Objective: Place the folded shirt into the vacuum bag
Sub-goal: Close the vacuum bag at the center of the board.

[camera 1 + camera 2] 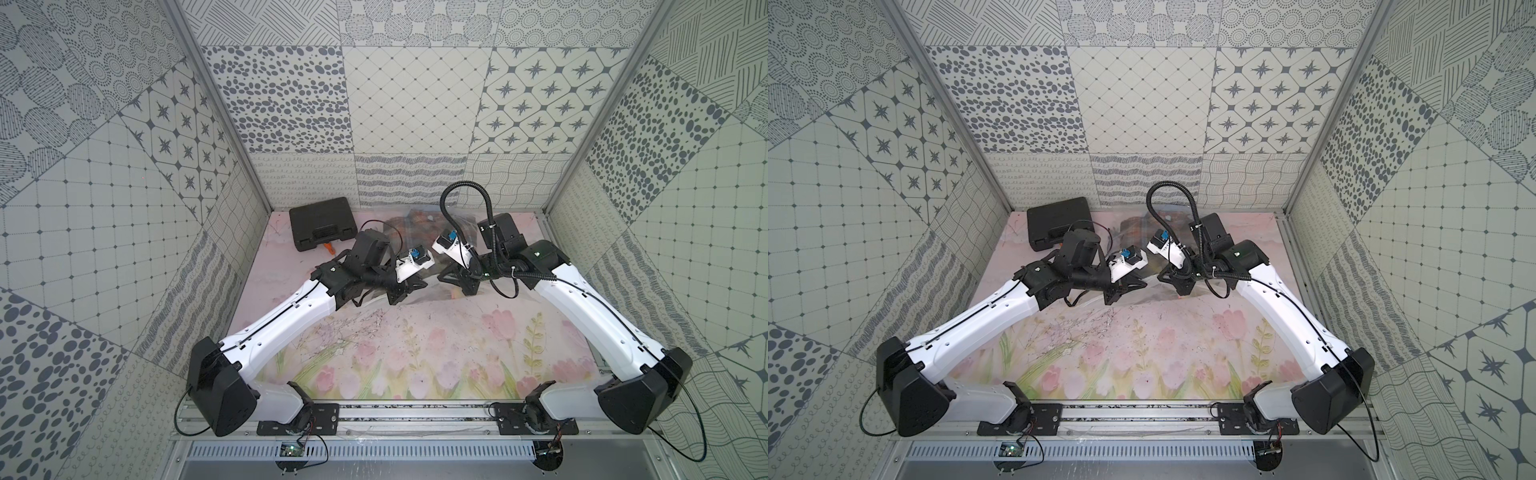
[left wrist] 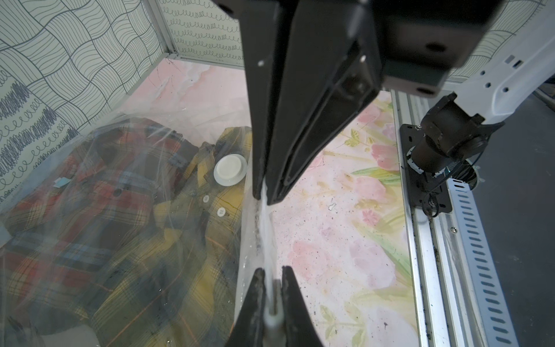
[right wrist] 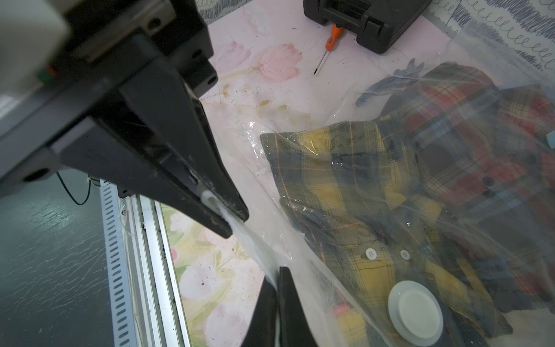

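Observation:
The clear vacuum bag (image 2: 144,144) (image 3: 450,240) lies on the flowered table toward the back wall, and both top views show it between the arms (image 1: 415,224) (image 1: 1138,226). Its round white valve cap (image 2: 230,169) (image 3: 416,309) faces up. A folded yellow-and-grey plaid shirt (image 2: 180,255) (image 3: 345,186) lies inside the bag beside a red plaid one (image 2: 99,192) (image 3: 480,135). My left gripper (image 2: 272,276) (image 1: 424,285) is shut on the bag's whitish near edge. A short way along that same edge my right gripper (image 3: 277,272) (image 1: 441,276) is also shut on the plastic.
A black tool case (image 1: 322,226) (image 3: 369,21) sits at the back left, with an orange screwdriver (image 3: 329,42) beside it. An aluminium rail (image 1: 415,415) runs along the table's front edge. Patterned walls close in three sides.

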Tool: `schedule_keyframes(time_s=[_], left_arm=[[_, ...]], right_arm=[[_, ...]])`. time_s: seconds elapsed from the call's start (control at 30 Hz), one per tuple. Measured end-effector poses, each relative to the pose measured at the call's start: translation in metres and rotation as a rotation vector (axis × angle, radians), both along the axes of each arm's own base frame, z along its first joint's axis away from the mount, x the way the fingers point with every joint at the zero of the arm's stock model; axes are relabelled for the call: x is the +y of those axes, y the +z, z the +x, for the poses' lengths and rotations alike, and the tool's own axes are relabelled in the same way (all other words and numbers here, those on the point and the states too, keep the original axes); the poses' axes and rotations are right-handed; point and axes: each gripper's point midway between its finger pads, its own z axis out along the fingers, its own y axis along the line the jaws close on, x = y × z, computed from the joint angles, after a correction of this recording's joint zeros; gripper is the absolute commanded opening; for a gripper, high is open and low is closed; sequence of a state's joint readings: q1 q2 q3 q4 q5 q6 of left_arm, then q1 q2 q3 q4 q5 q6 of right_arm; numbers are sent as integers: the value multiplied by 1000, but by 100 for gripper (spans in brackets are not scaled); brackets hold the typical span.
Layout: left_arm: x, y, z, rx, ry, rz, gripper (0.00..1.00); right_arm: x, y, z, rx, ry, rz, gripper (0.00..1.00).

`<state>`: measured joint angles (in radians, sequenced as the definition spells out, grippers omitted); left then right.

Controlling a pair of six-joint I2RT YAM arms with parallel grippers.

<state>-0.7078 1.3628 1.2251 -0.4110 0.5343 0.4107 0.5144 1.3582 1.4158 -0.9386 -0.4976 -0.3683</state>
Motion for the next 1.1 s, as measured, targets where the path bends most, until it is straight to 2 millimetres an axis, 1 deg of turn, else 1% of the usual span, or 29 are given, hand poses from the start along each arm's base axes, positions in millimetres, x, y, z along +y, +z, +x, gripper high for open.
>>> schedule_keyframes(time_s=[0.27,0.5,0.83,0.97,1.1], left_arm=[[3,-3,6,-12,22,33,4],[5,-8,12,0,37,74,2],[20,-11,19,17,74,130,0],[23,-11,18,27,77,137,0],[24,-10,15,51,73,136,0]], right_arm=[[-12,-1,2,-8,-49,23,0],[-33,1,14,-8,-139,27,0],[-48,2,24,-6,-213,23,0],[-50,2,24,-2,-224,27,0],[-45,1,18,3,-204,10,0]])
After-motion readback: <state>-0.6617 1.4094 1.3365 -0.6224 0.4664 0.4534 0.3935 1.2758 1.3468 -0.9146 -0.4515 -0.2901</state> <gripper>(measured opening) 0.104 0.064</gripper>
